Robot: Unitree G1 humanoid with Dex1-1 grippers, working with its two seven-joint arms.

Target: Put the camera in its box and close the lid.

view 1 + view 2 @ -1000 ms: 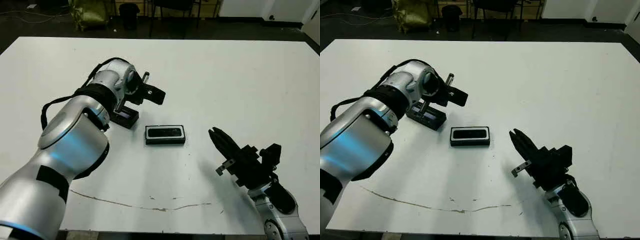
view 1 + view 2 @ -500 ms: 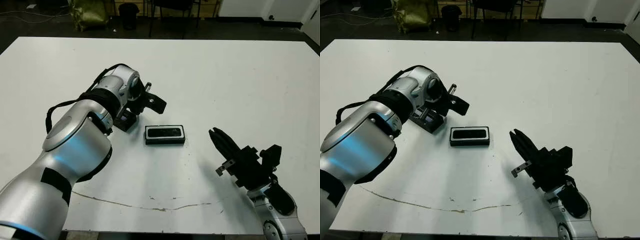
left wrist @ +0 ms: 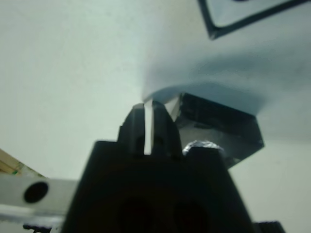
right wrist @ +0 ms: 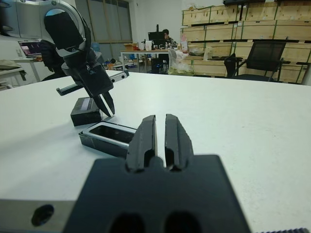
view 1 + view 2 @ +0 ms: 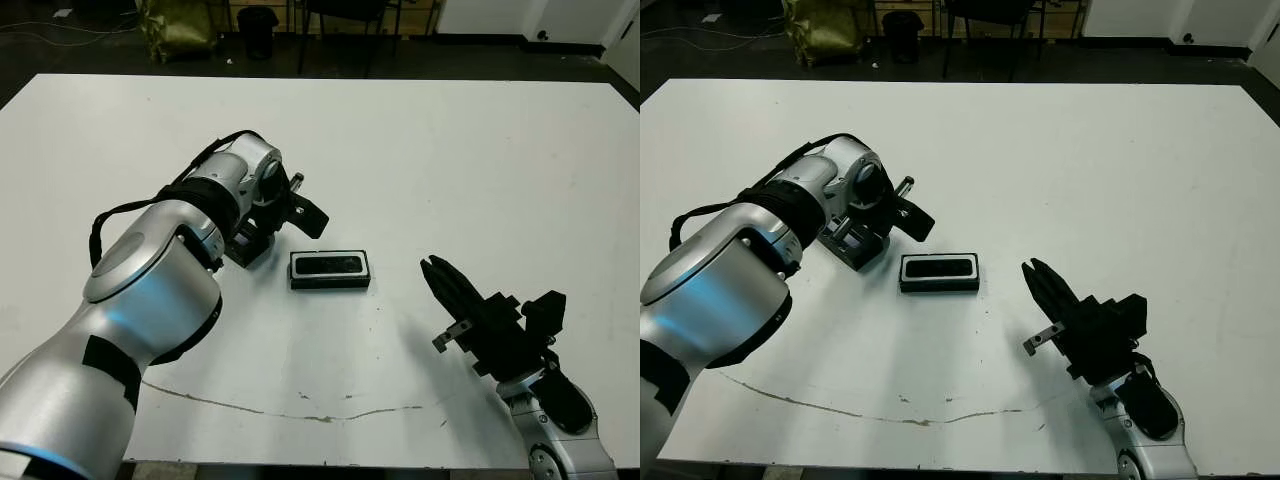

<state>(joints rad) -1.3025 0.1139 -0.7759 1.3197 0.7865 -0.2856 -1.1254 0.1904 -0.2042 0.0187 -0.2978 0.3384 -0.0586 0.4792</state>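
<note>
The box (image 5: pixel 330 284), a black tray with white lining, lies at the table's middle with the camera (image 5: pixel 330 264) lying inside it. Just to its left sits the lid (image 4: pixel 83 110), its pale strip facing up, mostly covered by my left wrist in the eye views. My left gripper (image 4: pixel 108 109) points down, shut, with its tips at the lid's edge nearest the box; the left wrist view shows the lid (image 3: pixel 218 126) right beside the fingers (image 3: pixel 137 127). My right gripper (image 5: pixel 432 268) hovers shut to the right of the box, holding nothing.
A thin brown crack (image 5: pixel 280 405) runs along the table near its front edge. Chairs and a yellow-green bag (image 5: pixel 180 25) stand beyond the far edge. A person (image 4: pixel 166 35) sits at a desk far behind.
My left wrist has dropped and turned, bringing its shut fingers down against the lid, which is now largely covered. The box and the right arm have stayed put.
</note>
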